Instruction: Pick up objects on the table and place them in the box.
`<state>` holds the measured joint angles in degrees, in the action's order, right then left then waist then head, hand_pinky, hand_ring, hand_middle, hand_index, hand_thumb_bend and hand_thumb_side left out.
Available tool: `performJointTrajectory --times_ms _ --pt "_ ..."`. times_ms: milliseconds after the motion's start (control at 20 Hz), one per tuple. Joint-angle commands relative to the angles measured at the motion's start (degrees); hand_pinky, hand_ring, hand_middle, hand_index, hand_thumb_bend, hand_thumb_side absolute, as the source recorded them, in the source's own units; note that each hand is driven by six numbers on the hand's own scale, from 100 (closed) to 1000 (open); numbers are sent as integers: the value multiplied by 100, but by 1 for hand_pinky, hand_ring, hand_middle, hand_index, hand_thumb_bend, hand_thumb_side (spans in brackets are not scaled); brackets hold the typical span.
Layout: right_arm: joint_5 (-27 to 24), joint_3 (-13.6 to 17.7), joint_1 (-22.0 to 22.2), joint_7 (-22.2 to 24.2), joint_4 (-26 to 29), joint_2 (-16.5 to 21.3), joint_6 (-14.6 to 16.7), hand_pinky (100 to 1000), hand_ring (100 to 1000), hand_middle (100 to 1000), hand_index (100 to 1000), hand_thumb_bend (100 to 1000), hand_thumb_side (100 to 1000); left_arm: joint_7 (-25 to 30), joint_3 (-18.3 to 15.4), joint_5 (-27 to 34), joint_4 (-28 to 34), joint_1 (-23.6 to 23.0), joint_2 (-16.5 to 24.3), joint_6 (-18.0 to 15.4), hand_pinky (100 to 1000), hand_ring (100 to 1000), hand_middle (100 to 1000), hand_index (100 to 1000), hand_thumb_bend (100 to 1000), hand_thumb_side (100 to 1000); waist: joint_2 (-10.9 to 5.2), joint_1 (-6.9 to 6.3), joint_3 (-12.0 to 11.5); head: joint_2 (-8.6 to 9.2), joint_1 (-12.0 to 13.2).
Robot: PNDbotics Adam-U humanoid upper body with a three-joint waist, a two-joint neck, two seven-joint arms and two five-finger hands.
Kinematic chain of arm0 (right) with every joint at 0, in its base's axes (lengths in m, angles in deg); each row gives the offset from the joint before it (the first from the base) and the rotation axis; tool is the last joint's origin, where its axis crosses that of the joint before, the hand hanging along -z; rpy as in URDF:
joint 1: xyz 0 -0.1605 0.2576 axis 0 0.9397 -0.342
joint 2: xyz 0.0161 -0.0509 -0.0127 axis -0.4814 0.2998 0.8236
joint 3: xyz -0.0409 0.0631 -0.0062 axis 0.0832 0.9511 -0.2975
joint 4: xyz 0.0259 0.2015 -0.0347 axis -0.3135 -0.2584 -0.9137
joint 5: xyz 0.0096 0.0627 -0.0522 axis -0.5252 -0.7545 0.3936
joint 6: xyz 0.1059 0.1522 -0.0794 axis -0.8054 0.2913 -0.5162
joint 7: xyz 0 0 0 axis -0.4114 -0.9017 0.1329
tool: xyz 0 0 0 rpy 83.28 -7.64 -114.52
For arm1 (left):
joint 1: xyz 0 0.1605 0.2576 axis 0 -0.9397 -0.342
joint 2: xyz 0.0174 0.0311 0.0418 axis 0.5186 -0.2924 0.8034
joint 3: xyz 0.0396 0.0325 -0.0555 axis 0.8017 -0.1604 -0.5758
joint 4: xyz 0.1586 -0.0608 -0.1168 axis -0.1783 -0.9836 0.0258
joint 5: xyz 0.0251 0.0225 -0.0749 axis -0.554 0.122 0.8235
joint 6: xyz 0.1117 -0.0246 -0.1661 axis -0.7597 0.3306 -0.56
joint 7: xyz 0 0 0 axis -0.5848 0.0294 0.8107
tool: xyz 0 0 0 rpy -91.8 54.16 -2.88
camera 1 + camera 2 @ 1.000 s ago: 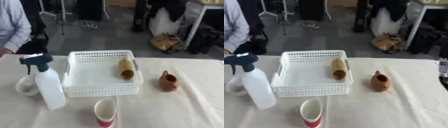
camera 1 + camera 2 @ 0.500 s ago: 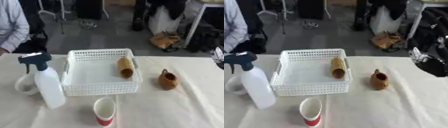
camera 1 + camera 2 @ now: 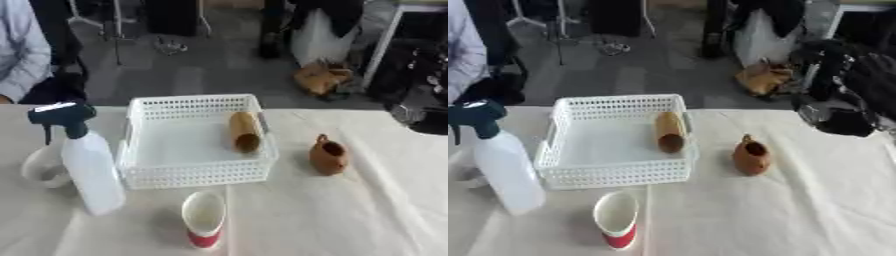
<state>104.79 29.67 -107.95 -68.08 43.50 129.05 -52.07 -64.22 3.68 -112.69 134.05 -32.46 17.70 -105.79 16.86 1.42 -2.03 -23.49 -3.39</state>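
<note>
A white lattice box (image 3: pixel 194 172) is sitting at the centre of a cloth-covered table (image 3: pixel 350 220). A tan cylinder (image 3: pixel 245 131) is lying inside the box, against its right wall. To the right of the box, apart from it, a small brown clay pot (image 3: pixel 328 156) is standing upright with bare cloth all around it. In front of the box, a white cup with a red base (image 3: pixel 204 219) is standing near the table's front edge. At the box's left, just beside it, a white spray bottle (image 3: pixel 87 167) with a dark trigger head is standing, partly covering a white bowl (image 3: pixel 42 170). The right hand (image 3: pixel 837 115) is showing as a dark blurred shape above the table's far right edge; whether its fingers are open or curled cannot be told.
</note>
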Motion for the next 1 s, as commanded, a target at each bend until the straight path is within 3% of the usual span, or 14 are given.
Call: performJointTrajectory --times_ms 50,100,200,350,450,500,600,950,1000 --pt "244 -106 -307 261 -389 97 206 808 958 959 1000 467 1000 -24 9 27 84 51 88 -60 947 947 923 958 100 1000 -161 2 -3 -19 -36" --pt "312 -142 -392 345 -526 45 276 790 959 965 1000 548 1000 -20 10 30 84 48 91 -59 947 947 922 957 100 1000 -164 5 -8 -21 -48" --pt "415 -160 -558 511 -797 -54 413 791 958 965 1000 561 1000 -15 10 34 84 41 93 -57 947 946 922 957 100 1000 -171 6 -9 -28 -54" --pt "553 -228 -807 751 -1185 -245 636 786 964 980 1000 692 968 -6 13 42 84 36 91 -53 947 946 921 955 100 1000 -180 5 -20 -39 -68" --pt "678 -289 -998 911 -1447 -395 795 786 967 984 1000 699 931 6 18 45 84 39 89 -52 947 946 920 954 100 1000 -187 3 -18 -50 -87" --pt "746 -326 -1093 993 -1579 -478 876 784 966 985 1000 709 829 12 22 48 84 36 86 -51 947 946 920 952 100 1000 -192 4 -22 -62 -114" --pt "896 -358 -1278 1155 -1843 -638 1028 774 961 987 1000 707 784 23 26 55 84 25 76 -47 947 946 919 951 100 1000 -202 4 -24 -82 -153" --pt "1231 -225 -1812 1761 -2828 -1303 1145 749 932 980 1000 719 750 50 35 89 84 7 27 -42 948 945 917 946 100 1000 -222 -8 -52 -98 -249" --pt "1204 -172 -1893 1851 -2974 -1397 1124 735 920 968 1000 724 816 53 37 93 84 5 19 -42 948 945 917 945 100 1000 -222 -14 -58 -101 -267"
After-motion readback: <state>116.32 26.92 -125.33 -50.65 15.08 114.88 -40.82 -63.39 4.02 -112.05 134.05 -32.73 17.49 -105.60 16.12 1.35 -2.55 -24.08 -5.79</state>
